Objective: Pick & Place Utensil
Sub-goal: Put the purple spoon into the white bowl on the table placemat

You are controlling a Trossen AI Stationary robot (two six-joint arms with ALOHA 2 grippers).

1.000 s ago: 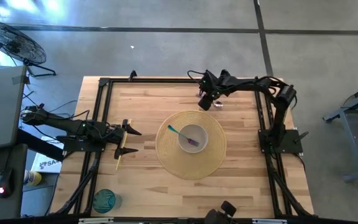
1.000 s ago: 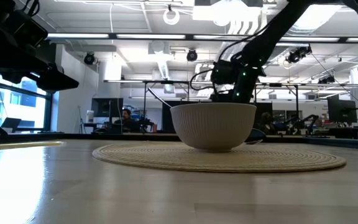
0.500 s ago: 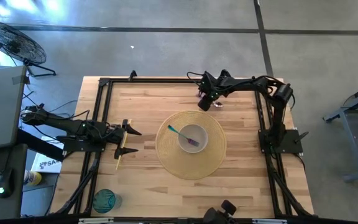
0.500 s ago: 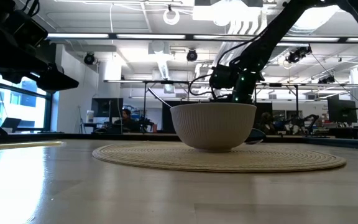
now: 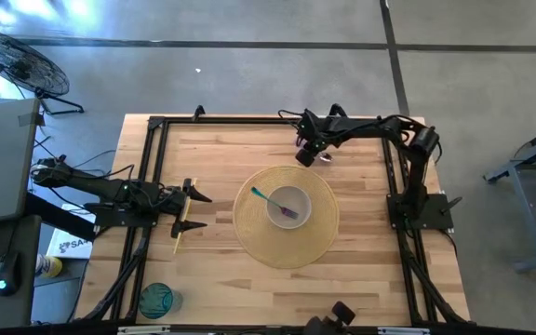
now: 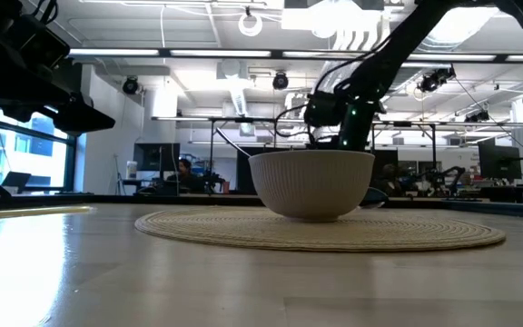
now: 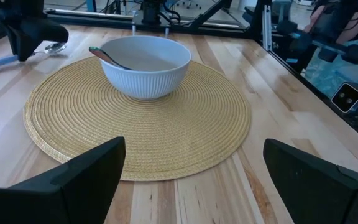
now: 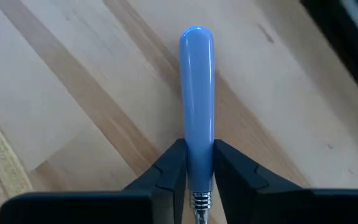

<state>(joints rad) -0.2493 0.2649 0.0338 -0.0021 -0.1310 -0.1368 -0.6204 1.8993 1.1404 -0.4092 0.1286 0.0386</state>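
The utensil [image 8: 196,93] has a rounded pale-blue handle and a ribbed metal neck; it lies on the bench [image 5: 221,158] just beyond the mat [image 5: 286,216]. The right tool [image 8: 196,165] has narrowed since a second ago and now pinches the handle on both sides. The right arm reaches in low from the bench's far right corner, elbow bent. A teal-handled utensil [image 5: 268,200] rests in the bowl [image 5: 288,206]. The left tool [image 5: 194,207] waits, wide open, near the left edge.

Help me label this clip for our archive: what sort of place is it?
Probably a robotics lab or workshop: a wooden table with a black frame, concrete floor with a fan, and workstations with monitors behind.
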